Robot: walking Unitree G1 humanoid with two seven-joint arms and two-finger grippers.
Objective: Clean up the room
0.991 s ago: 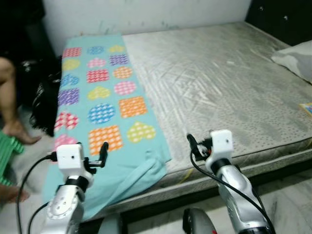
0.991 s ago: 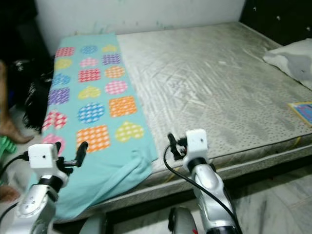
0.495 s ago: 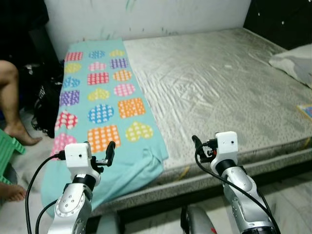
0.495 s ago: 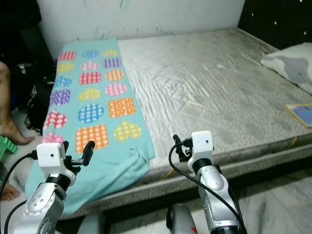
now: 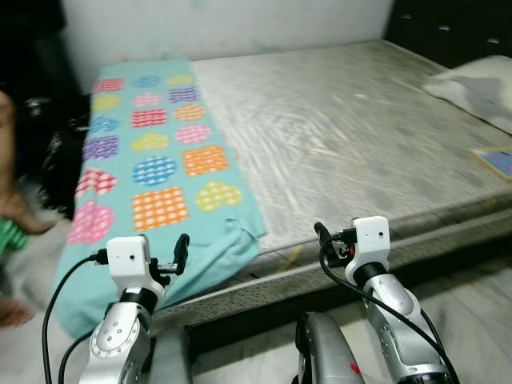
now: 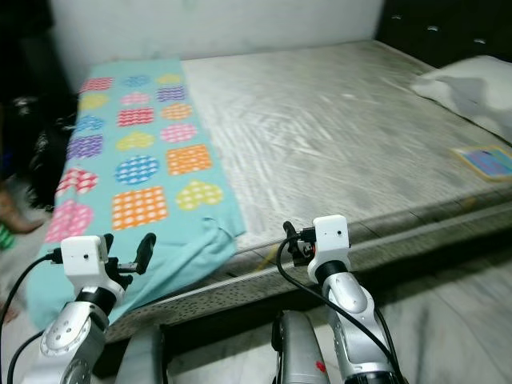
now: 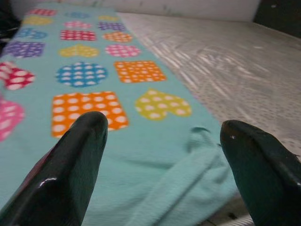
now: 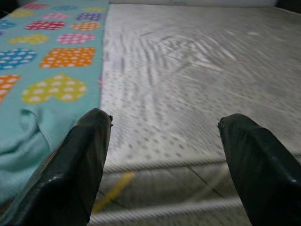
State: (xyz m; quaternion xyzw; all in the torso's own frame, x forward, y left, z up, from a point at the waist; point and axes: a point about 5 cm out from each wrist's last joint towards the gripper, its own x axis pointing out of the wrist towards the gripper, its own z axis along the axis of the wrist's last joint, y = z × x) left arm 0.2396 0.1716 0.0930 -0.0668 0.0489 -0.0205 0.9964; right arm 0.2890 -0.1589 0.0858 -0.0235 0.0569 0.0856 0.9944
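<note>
Camera swung right, blanket (image 5: 152, 172), bare mattress (image 5: 352, 136)

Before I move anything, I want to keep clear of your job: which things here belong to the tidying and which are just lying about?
Job:
blanket, rumpled over the bed's near edge
left gripper, open
right gripper, open

Lying about:
mattress
pillow
flat colourful item
</note>
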